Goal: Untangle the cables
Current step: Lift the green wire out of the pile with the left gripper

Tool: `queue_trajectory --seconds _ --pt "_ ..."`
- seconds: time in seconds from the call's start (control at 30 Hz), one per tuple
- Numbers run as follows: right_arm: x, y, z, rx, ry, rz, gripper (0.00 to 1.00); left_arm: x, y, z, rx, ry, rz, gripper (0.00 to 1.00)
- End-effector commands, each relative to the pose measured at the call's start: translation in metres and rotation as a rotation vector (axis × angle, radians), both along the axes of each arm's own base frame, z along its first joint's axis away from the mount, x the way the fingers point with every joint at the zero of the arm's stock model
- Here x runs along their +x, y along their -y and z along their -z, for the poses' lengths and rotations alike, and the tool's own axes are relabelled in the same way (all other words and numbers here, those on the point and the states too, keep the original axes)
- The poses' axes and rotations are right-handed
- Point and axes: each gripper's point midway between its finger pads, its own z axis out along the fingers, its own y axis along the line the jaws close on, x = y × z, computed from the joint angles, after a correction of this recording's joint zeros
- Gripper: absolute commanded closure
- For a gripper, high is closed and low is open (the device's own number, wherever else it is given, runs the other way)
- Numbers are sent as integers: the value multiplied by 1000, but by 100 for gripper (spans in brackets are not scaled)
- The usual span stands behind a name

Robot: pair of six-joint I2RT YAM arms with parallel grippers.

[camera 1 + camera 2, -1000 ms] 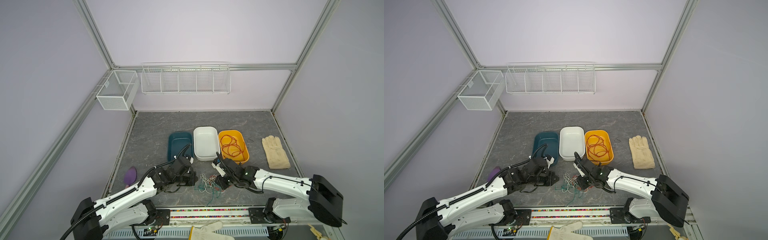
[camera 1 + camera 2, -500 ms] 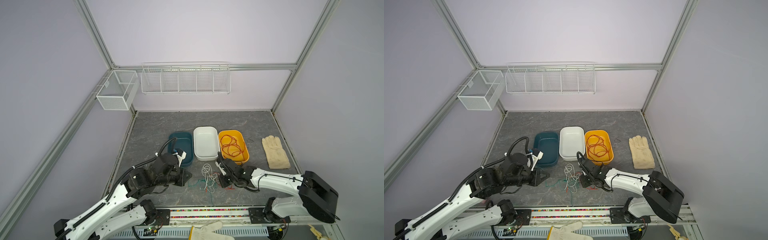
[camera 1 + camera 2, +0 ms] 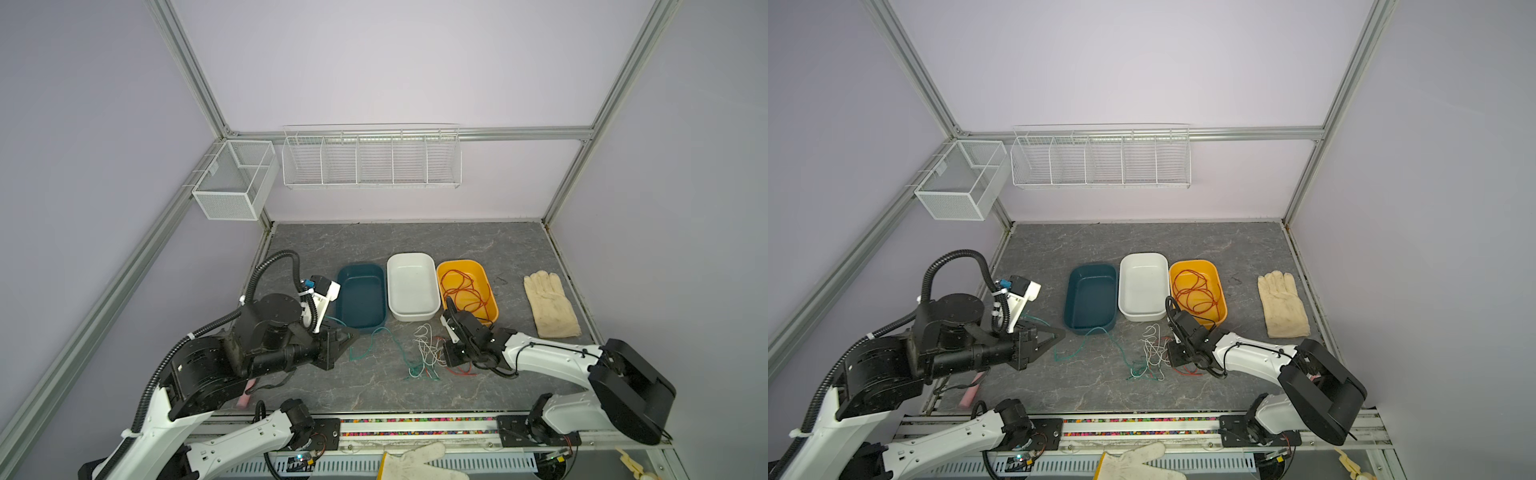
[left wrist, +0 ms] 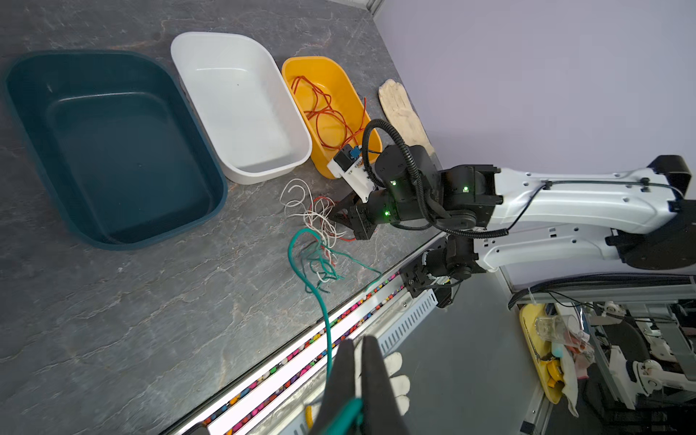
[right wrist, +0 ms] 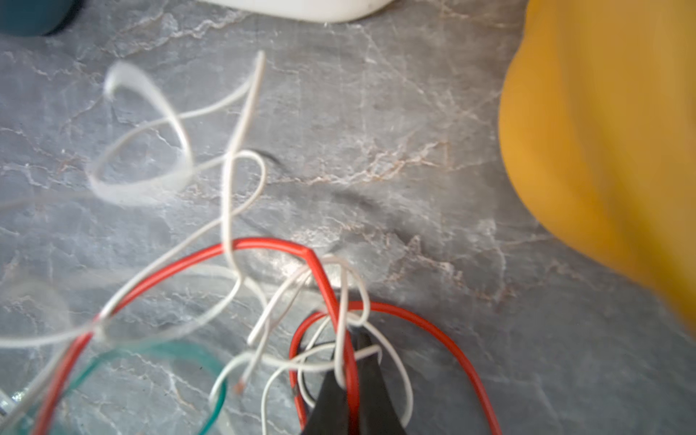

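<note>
**Closed jaws on tangled cables (image 3: 424, 359)**

Left gripper (image 4: 357, 346) is clamped on the green cable (image 4: 328, 331). Right gripper (image 5: 354, 346) pinches the red cable (image 5: 263, 242) among white cable (image 5: 241, 124) loops. The tangle lies on the table (image 3: 374, 386), just before the white tray (image 3: 411, 286).

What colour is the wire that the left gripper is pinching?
The cable is green, clearest in the left wrist view.
</note>
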Motion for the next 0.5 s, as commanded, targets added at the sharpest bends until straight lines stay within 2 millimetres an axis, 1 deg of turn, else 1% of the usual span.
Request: queue_trajectory --seconds 0.0,0.13,0.2,0.33,0.47 --pt "-7 12 9 -31 -28 9 94 -3 -19 -1 90 14 -19 100" --pt "-6 13 9 -30 -28 10 94 0 -35 -35 82 87 -59 100" --pt "-7 13 10 -28 -31 5 94 1 -39 -47 85 113 -67 100" --pt "-8 14 11 -36 -37 1 94 4 -45 -63 113 153 -81 100" --pt "-7 14 11 -34 -34 -1 94 11 -58 -82 116 217 -138 100"
